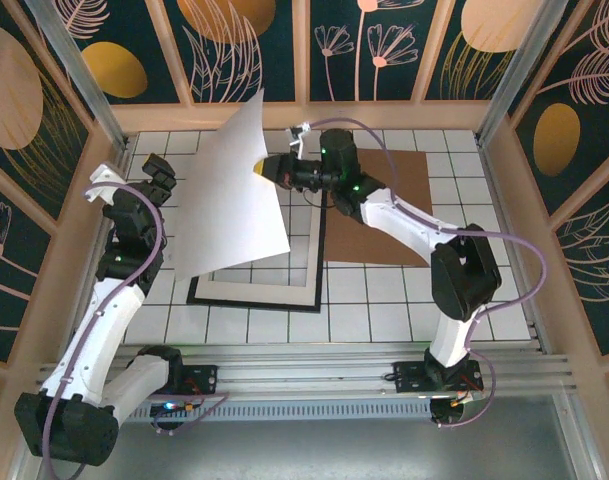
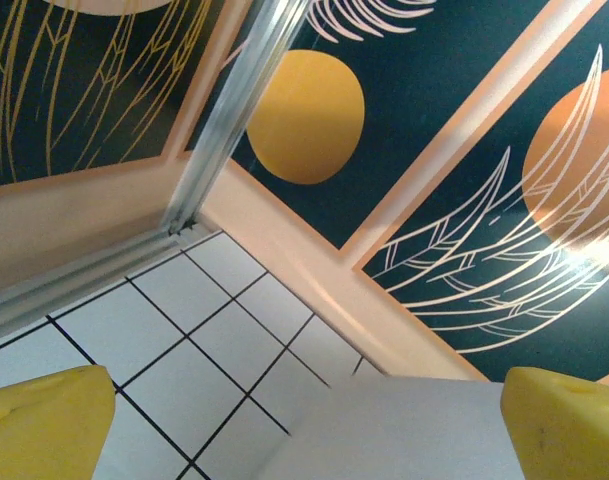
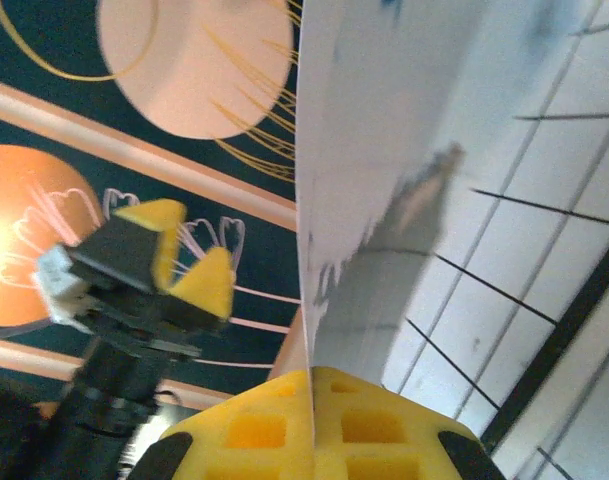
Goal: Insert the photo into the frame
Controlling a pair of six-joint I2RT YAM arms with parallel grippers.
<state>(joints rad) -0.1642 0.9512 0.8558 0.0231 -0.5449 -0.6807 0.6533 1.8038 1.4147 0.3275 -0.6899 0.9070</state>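
The photo [image 1: 229,190] hangs tilted above the table with its plain white back up. My right gripper [image 1: 262,168] is shut on its right edge. In the right wrist view the yellow pads [image 3: 284,430] pinch the sheet's edge, and the photo [image 3: 384,120] rises away from them. The thin black frame [image 1: 321,265] lies flat on the tiles under the photo's lower part. My left gripper [image 1: 162,175] stands open just left of the photo. In the left wrist view a white corner of the photo [image 2: 404,430] reaches in between its yellow fingertips [image 2: 44,420].
A brown cardboard board [image 1: 404,210] lies flat right of the frame, under the right arm. Patterned walls with wooden rails close the cell at the back and sides. In the right wrist view the open left gripper [image 3: 174,265] faces the photo's far side.
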